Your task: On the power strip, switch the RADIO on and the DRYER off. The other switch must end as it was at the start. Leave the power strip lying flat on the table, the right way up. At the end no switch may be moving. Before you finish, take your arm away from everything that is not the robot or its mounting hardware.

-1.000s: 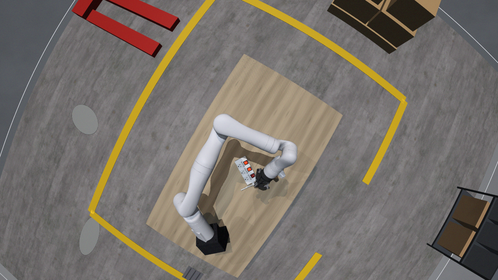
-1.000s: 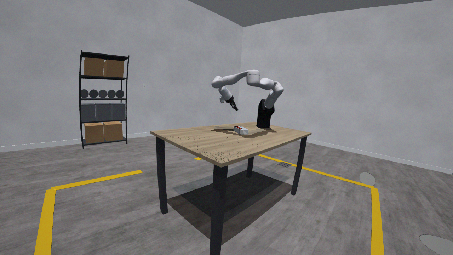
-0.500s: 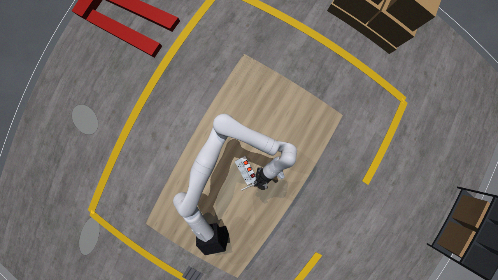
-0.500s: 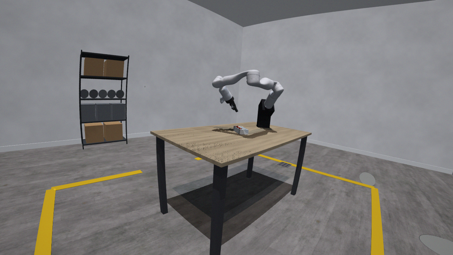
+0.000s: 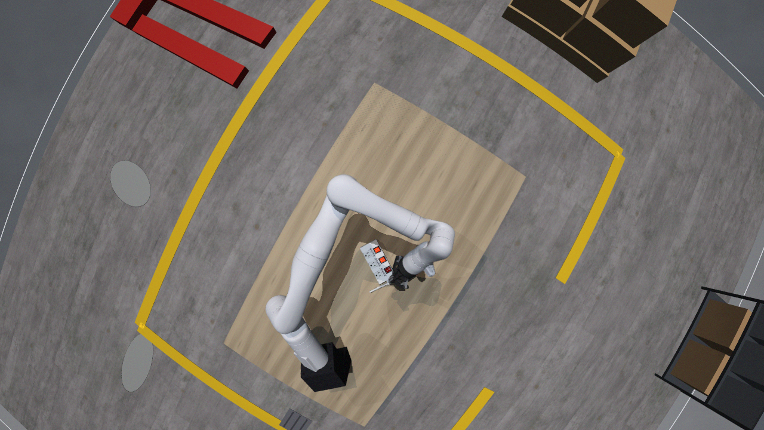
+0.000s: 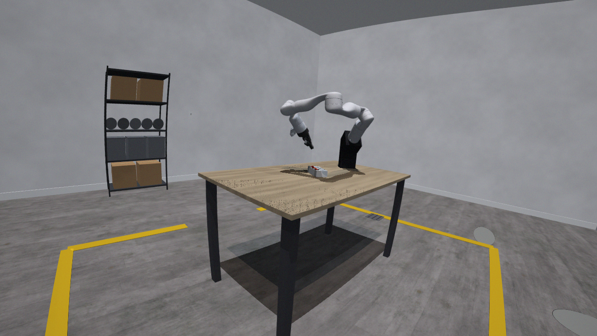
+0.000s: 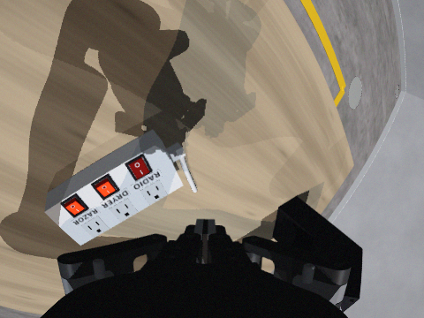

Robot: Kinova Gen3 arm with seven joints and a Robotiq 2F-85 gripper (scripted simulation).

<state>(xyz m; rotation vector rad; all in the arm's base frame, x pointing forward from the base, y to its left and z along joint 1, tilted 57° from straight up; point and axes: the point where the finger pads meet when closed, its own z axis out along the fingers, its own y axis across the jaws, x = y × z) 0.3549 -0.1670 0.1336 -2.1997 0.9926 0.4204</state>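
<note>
A white power strip (image 7: 115, 186) lies flat on the wooden table, right way up, with three red rocker switches labelled RADIO (image 7: 140, 166), DRYER (image 7: 105, 187) and RAZOR (image 7: 73, 205). The RADIO switch looks darker than the other two, which glow bright orange-red. A short white cord stub (image 7: 187, 171) sticks out at the RADIO end. The strip also shows in the overhead view (image 5: 378, 261) and the side view (image 6: 318, 170). My gripper (image 7: 205, 230) (image 5: 399, 280) (image 6: 310, 144) is shut and empty, well above the table, off the strip's RADIO end.
The arm's black base (image 5: 326, 368) stands at the table's near edge. A shelf rack with boxes (image 6: 135, 131) stands by the wall, away from the table. Yellow floor tape (image 5: 213, 160) runs around the table.
</note>
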